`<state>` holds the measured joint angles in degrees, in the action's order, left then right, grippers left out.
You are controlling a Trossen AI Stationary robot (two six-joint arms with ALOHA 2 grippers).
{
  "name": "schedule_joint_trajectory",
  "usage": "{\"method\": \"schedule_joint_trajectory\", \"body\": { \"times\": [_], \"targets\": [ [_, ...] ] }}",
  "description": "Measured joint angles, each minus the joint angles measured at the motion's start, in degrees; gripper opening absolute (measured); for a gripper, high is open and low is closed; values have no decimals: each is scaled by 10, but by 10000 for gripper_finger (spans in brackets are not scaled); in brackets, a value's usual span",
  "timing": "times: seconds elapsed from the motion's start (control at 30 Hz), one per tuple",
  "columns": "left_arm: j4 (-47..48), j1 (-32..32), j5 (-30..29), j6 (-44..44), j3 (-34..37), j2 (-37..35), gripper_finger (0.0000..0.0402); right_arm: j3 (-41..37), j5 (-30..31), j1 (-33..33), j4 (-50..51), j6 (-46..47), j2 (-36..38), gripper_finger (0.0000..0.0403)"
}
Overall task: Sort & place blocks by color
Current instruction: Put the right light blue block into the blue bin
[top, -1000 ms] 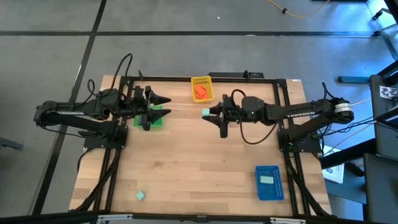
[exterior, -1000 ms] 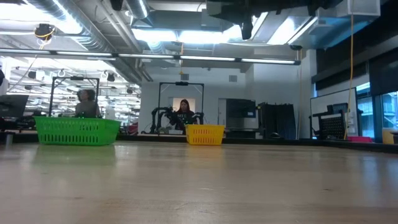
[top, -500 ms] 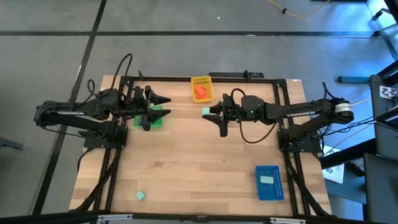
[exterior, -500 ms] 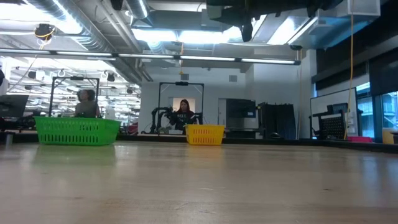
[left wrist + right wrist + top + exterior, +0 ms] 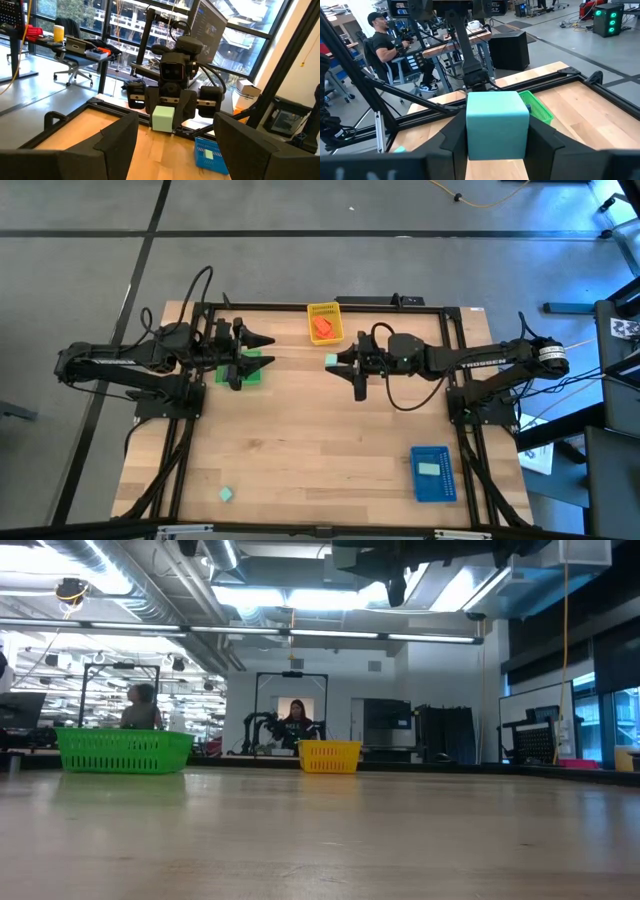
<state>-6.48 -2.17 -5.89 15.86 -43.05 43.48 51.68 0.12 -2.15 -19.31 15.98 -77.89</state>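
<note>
My right gripper hovers over the far middle of the table, shut on a pale mint block. The left wrist view shows this block between the right arm's fingers. My left gripper is open above the green tray and touches nothing. Orange-red blocks lie in the yellow tray. A pale block lies in the blue tray. Another mint block rests on the table near its near left corner. No purple block shows. My right gripper pinches the mint block by two opposite side faces between its two fingers. The fingers lie level and point toward the table's left. The block is lifted clear of the table and sits square in the hold.
The green tray stands by the left edge and the yellow tray along the far edge. The blue tray sits by the near right corner. Bare wood spreads across the middle and near side. A black frame rims the table. A person sits in the room beyond.
</note>
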Motion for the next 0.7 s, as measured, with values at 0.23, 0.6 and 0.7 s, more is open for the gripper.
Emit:
{"method": "schedule_joint_trajectory", "body": {
  "times": [0.23,0.6,0.7],
  "targets": [
    [0,0,0,0,0,0,250,0,-2,0,6,0,7,136],
    [0,0,0,0,0,0,250,0,-2,0,20,-7,31,136],
    [0,0,0,0,0,0,250,0,-2,0,21,-12,31,136]
  ]
}}
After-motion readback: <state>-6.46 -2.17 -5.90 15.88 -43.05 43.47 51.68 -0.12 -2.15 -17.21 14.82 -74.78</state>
